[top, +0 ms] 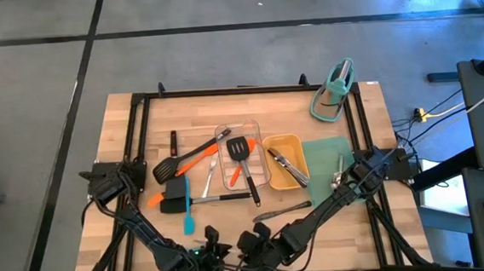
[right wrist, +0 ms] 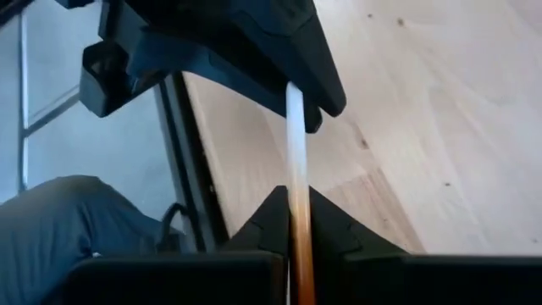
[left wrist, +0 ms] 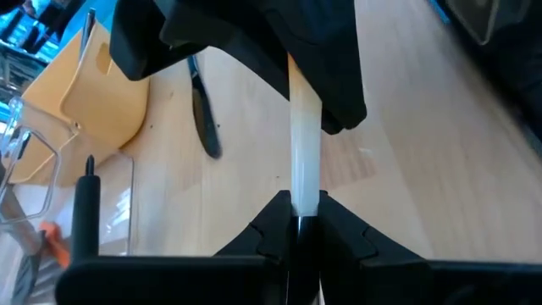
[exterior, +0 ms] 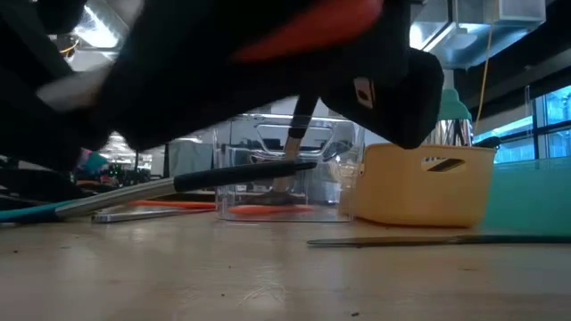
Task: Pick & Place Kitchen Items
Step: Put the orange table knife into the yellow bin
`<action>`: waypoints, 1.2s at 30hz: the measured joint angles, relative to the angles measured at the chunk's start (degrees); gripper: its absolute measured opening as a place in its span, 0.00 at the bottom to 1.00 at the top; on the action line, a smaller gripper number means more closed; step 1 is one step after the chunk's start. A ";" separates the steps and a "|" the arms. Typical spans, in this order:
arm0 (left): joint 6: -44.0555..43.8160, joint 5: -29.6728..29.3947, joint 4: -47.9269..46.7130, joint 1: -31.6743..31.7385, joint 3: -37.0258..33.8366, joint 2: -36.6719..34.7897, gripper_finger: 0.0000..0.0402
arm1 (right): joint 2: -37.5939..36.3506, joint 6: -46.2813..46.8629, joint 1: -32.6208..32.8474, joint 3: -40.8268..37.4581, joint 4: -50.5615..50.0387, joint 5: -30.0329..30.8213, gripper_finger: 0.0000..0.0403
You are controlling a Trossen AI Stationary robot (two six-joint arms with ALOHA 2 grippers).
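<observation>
Near the table's front edge, at the middle, my left gripper (top: 211, 240) and right gripper (top: 245, 242) face each other, both shut on one slim orange spatula with a pale shaft (left wrist: 305, 144). In the high view the arms hide it. The low view shows its orange part (exterior: 303, 31) high up among the dark grippers. Other kitchen items lie farther back. A black slotted turner (top: 241, 153) rests in the clear tray (top: 257, 126), tongs (top: 285, 165) in the yellow tray (top: 296, 140). A blue spatula (top: 188, 218) and a steel table knife (top: 281, 210) lie flat on the wood. My left gripper (left wrist: 303, 222) pinches the pale shaft (left wrist: 305, 199) between its two fingers. The shaft runs straight out ahead along the fingers into the right gripper (left wrist: 254, 42), clear of the table. My right gripper (right wrist: 296, 222) pinches the same shaft between its two fingers where it turns orange (right wrist: 301, 254). The pale part (right wrist: 294, 144) runs ahead along the fingers into the left gripper (right wrist: 237, 42). The spatula hangs above the wood between the two.
A black turner and an orange utensil (top: 180, 164) lie crossed left of the clear tray. A teal stand (top: 334, 90) is at the far right corner and a green mat (top: 325, 160) lies right of the yellow tray. Black frame rails (top: 140, 143) border the table.
</observation>
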 joint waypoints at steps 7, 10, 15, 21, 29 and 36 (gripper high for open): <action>-2.42 0.33 -1.64 -1.62 0.04 -0.99 0.19 | 0.09 -0.02 0.27 -0.02 2.10 0.31 0.04; -2.08 -0.91 -2.54 -3.15 0.04 -3.42 0.23 | 0.09 -0.02 0.35 -0.02 2.64 1.19 0.04; -4.62 -5.37 -6.07 -6.09 0.04 -8.53 0.27 | 0.09 -0.05 0.44 -0.02 5.30 3.80 0.04; -12.82 -8.27 -13.68 -10.53 0.04 -15.35 0.25 | 0.08 -0.20 0.54 -0.02 7.48 7.24 0.04; -21.40 -19.01 -20.25 -19.43 0.04 -21.04 0.21 | -4.61 0.78 1.72 -0.02 1.53 13.77 0.04; -22.84 -25.92 -21.00 -24.28 0.04 -21.33 0.19 | -12.86 8.58 3.43 0.00 -16.66 20.95 0.04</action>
